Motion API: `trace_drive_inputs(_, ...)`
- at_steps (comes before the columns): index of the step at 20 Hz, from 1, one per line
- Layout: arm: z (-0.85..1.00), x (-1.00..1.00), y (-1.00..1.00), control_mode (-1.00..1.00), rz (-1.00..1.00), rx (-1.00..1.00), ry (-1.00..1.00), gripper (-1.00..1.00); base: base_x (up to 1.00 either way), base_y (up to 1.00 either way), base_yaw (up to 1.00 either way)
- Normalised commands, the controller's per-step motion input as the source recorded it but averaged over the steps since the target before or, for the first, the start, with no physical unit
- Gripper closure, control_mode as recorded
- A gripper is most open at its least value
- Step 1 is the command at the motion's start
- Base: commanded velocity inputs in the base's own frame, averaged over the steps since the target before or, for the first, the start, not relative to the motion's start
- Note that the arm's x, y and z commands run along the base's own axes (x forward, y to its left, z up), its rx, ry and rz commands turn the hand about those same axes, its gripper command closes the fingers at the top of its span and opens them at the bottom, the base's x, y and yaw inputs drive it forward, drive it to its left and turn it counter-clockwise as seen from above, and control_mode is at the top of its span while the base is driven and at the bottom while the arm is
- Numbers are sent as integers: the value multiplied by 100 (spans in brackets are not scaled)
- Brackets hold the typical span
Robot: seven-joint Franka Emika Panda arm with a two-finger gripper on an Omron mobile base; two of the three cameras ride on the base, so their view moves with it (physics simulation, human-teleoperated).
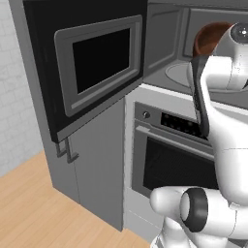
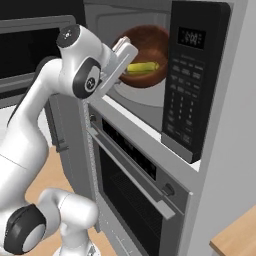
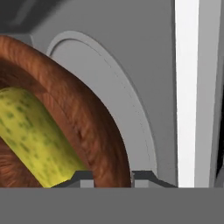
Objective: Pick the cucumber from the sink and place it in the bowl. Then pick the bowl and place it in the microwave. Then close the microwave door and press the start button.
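Note:
The dark reddish-brown wooden bowl [image 2: 150, 40] hangs tilted inside the open microwave [image 2: 150, 100], its mouth turned toward the right base camera. The yellow-green cucumber [image 2: 142, 67] lies inside it, seen large as the cucumber [image 3: 35, 135] in the hand view. My gripper [image 3: 112, 177] is shut on the bowl's rim [image 3: 100, 131], one fingertip on each side of the wall. Below the bowl sits the round turntable plate [image 3: 127, 100]. The microwave door [image 1: 97, 63] stands swung wide open to the left. The bowl's edge [image 1: 210, 36] peeks out behind my arm.
The keypad strip [image 2: 187, 85] stands right of the cavity. A glass-fronted oven [image 1: 169, 155] with a bar handle sits directly under the microwave. A grey cabinet with a handle [image 1: 65, 150] stands under the open door. A wood floor [image 1: 29, 208] lies below.

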Motion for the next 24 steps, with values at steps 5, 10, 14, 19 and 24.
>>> trace_drive_inputs(5,-25,24,0,-100,0,0,0,100,0,0,0)
trace_drive_inputs(10,-30,26,-1,-100,0,0,0,100,0,0,0)
trace_drive_inputs(14,-44,19,0,-100,0,0,0,100,0,0,0)
trace_drive_inputs(19,-29,19,0,-100,0,0,0,100,0,0,0)
trace_drive_inputs(24,-5,23,-1,-100,0,0,0,100,0,0,0)
